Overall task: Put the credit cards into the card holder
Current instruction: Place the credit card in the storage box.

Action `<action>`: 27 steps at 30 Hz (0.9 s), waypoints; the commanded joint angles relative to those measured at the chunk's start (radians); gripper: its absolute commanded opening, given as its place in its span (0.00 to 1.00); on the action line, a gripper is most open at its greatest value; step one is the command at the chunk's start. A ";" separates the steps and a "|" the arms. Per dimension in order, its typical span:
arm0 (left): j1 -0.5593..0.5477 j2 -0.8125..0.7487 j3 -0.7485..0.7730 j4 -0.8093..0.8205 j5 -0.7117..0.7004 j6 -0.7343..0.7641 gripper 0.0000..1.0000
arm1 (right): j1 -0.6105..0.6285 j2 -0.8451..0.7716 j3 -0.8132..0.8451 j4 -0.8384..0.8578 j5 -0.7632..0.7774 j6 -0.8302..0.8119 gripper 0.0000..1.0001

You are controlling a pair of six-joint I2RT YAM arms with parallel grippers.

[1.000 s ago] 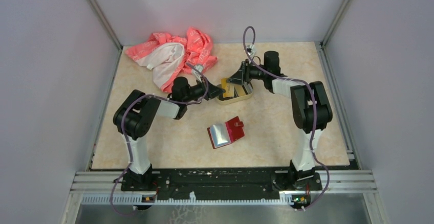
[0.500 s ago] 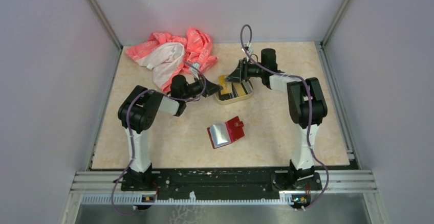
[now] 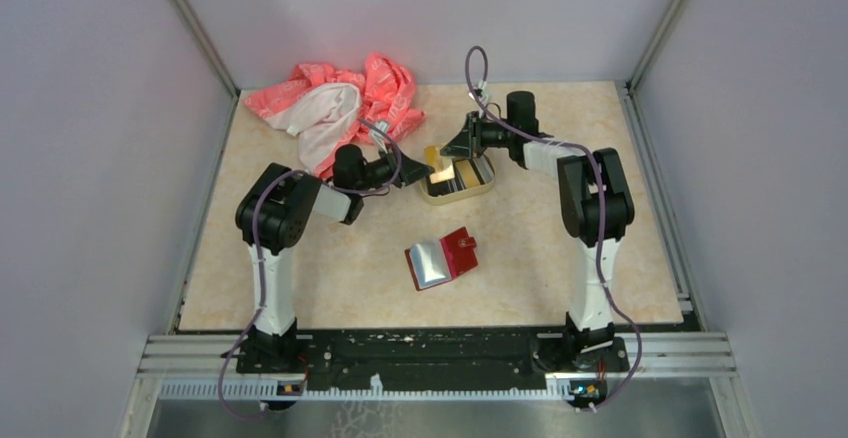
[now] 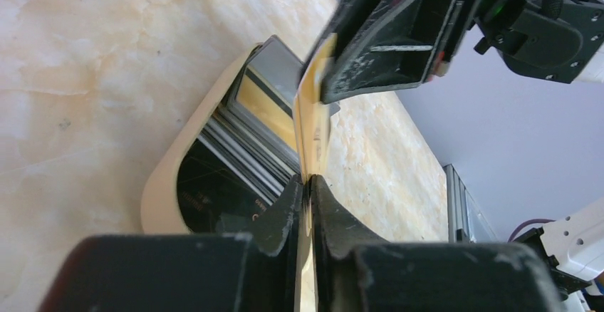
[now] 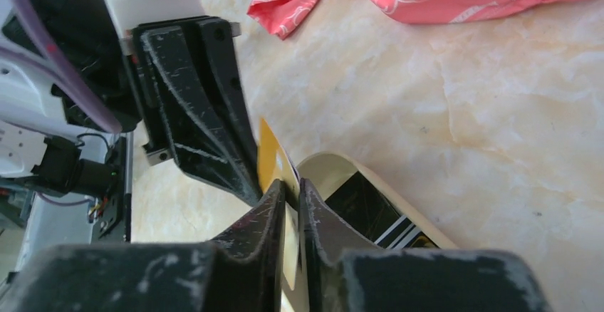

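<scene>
From above, the card holder point(image 3: 441, 258) lies open near the middle of the worktop point(image 3: 300, 258). Its dark-red flap is to the right and its greyish pocket faces up, well apart from both arms. Farther back, the left fingers point(image 3: 412, 173) and right fingers point(image 3: 462, 145) meet over a tan tray point(image 3: 455, 197) that holds the credit cards point(image 3: 470, 173). A yellow card point(image 3: 436, 166) is raised between them. A pink cloth point(image 3: 340, 108) lies at back left.

The left wrist view shows the left fingers point(image 4: 285, 205) pinched narrow on the yellow card point(image 4: 313, 127), which stands on edge. The right fingers point(image 4: 384, 48) clamp its far end. Grey, gold and dark cards lie stacked in the tray point(image 4: 160, 184).

In the right wrist view, the right fingers point(image 5: 267, 216) are closed tight on the yellow card point(image 5: 274, 162), with the left fingers point(image 5: 206, 134) opposite.
</scene>
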 commanded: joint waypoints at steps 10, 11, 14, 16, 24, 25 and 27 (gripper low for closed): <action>0.049 0.015 0.046 -0.014 0.017 0.009 0.35 | -0.020 0.006 0.074 -0.003 -0.053 -0.094 0.00; 0.052 0.009 0.043 -0.017 0.014 0.013 0.37 | -0.022 0.004 0.075 -0.014 -0.056 -0.114 0.00; 0.060 -0.020 0.028 -0.028 0.015 0.043 0.45 | -0.023 -0.018 0.074 -0.067 -0.067 -0.198 0.00; 0.067 -0.045 0.011 -0.021 0.033 0.087 0.52 | -0.024 -0.034 0.069 -0.097 -0.085 -0.249 0.00; 0.128 -0.178 -0.144 0.282 0.145 0.262 0.97 | -0.026 -0.126 0.068 -0.245 -0.156 -0.523 0.00; 0.128 -0.191 -0.173 0.333 0.144 0.291 0.99 | -0.026 -0.136 0.068 -0.251 -0.167 -0.542 0.00; 0.131 -0.201 -0.215 0.443 0.142 0.314 0.99 | -0.026 -0.156 0.066 -0.254 -0.182 -0.558 0.00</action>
